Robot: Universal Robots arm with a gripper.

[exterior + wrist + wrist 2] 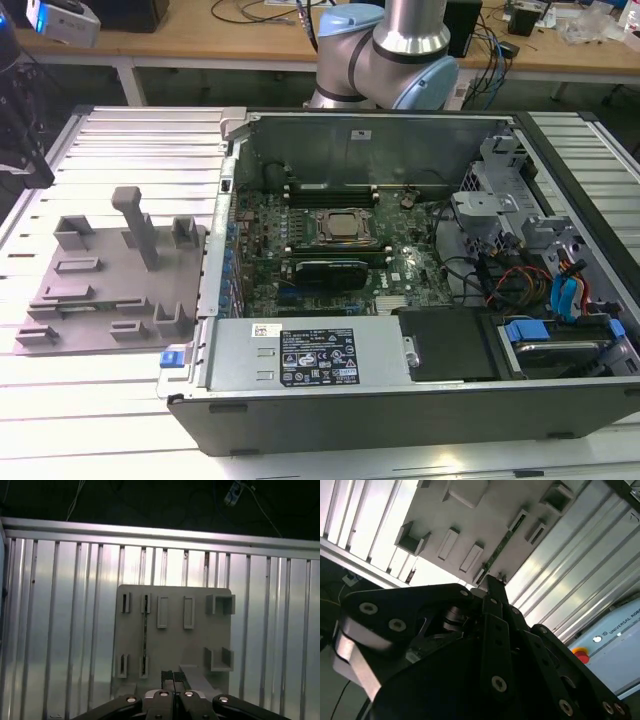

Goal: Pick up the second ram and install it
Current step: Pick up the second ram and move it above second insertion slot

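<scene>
In the exterior view, a grey tray (110,300) lies on the ribbed desk (130,140), between its edge at the exterior view's left and an open computer case (400,300). In the second wrist view, the second ram (502,542) stands on edge in the tray's holders, apart from the end effector (492,582). In the first wrist view, its fingers (167,677) are pressed together, holding nothing.

Table (120,130): ribbed aluminium slats under your work, glaring white.
Back bench (200,35): wooden worktop past your table, cables (490,50) trailing across.
Under that bench: deep shadow.
</scene>
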